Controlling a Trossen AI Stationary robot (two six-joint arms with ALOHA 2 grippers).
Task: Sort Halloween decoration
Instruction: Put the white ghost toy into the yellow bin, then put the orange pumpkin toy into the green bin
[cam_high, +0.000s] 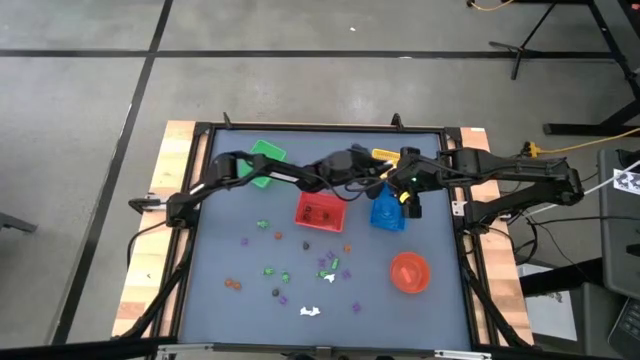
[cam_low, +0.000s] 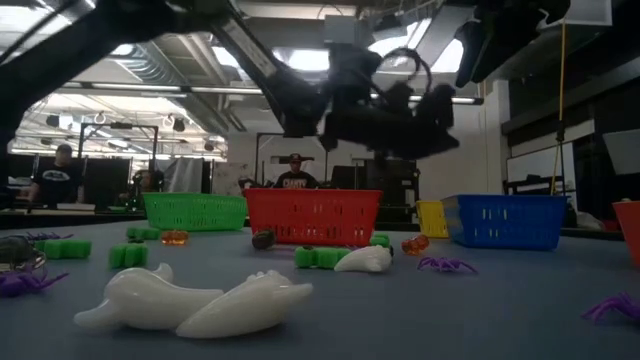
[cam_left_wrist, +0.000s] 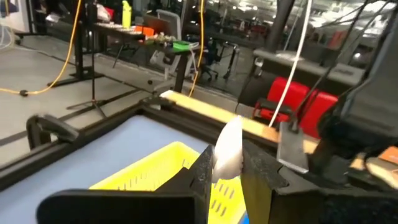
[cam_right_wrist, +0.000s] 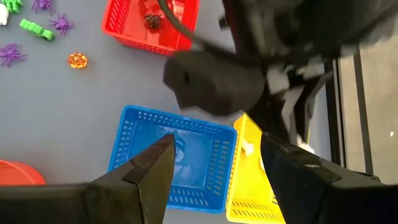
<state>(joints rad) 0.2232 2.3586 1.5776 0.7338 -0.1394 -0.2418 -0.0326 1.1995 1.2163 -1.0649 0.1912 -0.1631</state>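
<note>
The left gripper (cam_left_wrist: 227, 171) clenches a small white smooth trinket (cam_left_wrist: 227, 152) over the slotted yellow plastic basket (cam_left_wrist: 163, 175) near the table's far edge; the arms hide most of that basket from above. The right gripper (cam_right_wrist: 214, 162) hangs released above the blue basket (cam_right_wrist: 134, 140). Other tiny trinkets (cam_high: 283, 275) lie scattered toward the near edge.

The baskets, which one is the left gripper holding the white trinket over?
The yellow basket: left gripper pinches a white trinket above it, unlike red, green, blue.
</note>
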